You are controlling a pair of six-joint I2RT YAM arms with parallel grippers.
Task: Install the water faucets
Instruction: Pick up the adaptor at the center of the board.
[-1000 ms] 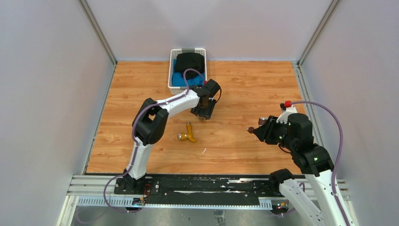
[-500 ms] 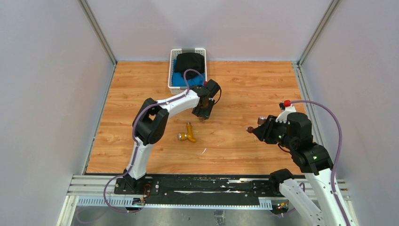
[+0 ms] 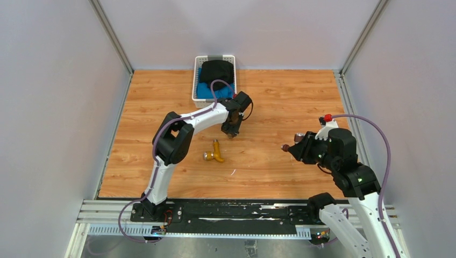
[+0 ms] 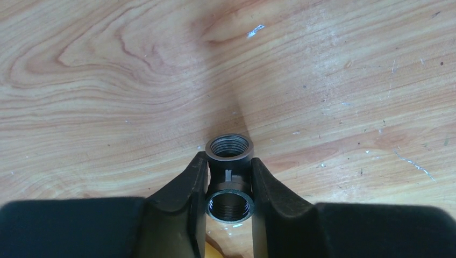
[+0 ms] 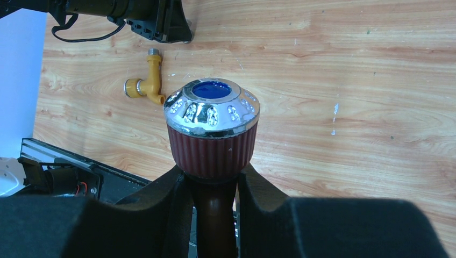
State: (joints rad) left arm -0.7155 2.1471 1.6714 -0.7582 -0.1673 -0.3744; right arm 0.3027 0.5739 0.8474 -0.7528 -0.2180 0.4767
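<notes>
**Left gripper** [image 4: 229, 167]: closed on the dark grey metal fitting [image 4: 229, 146], a stubby piece with threaded round openings. The fingers clamp its body from both sides. One opening faces the wrist camera and the other projects past the fingertips, so both ports are unobstructed, probably to accept a faucet thread. In the overhead view the fitting sits at centre frame, low over the wood-grain table [image 3: 279, 107] and just below the white basket [image 3: 196, 80]. Contact with the table cannot be determined.

**Right gripper** [image 5: 212, 173]: closed on the stem of the dark reddish-brown metal faucet [image 5: 211, 148], directly under its ribbed knob with the chrome cap and blue disc. It is at the right of the overhead frame, well apart from the fitting. This grip likely leaves the mating end free.

**Brass-yellow angled faucet** [image 3: 216, 152]: lies on its side on the table at centre frame, lower left of the left gripper, with nothing gripping it. Neither faucet is installed yet.
</notes>
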